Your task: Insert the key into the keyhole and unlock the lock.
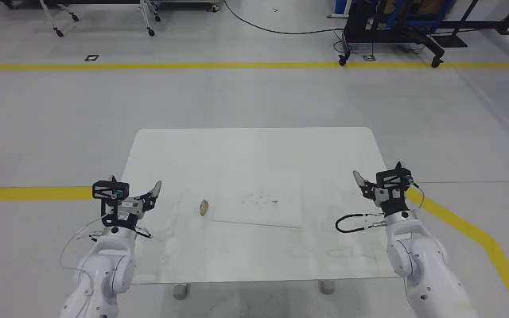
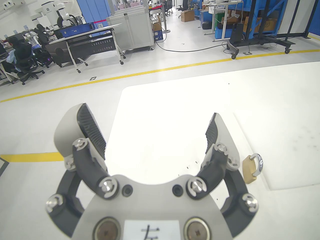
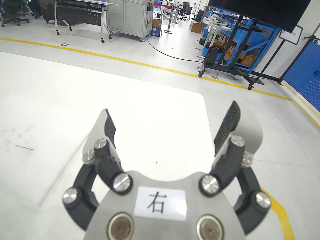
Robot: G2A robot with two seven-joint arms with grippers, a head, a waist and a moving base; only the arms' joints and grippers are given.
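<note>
Grippers: left gripper (image 2: 150,116) (image 1: 134,189) has its jaws spread wide with nothing between the ribbed pads, and hangs over the near-left part of the table (image 1: 334,151). Right gripper (image 3: 172,121) (image 1: 378,176) is just as wide open and empty, at the table's right edge.

Padlock (image 2: 251,168) (image 1: 205,208) lies flat to the right of the left gripper, right at the left edge of the white mat (image 1: 278,216). It has a brass body and a steel shackle.

Key not confirmed. A thin sliver (image 3: 23,147) on the mat, between the two arms, could be it; too small to tell.

Handling guess: lock is rigid, dense and smooth, so it will likely skid on the table if nudged. Grip across the flat faces of the body, keeping shackle and keyhole end clear. A key would be light, thin and flat to the surface, hard to pinch; take it by the bow.
</note>
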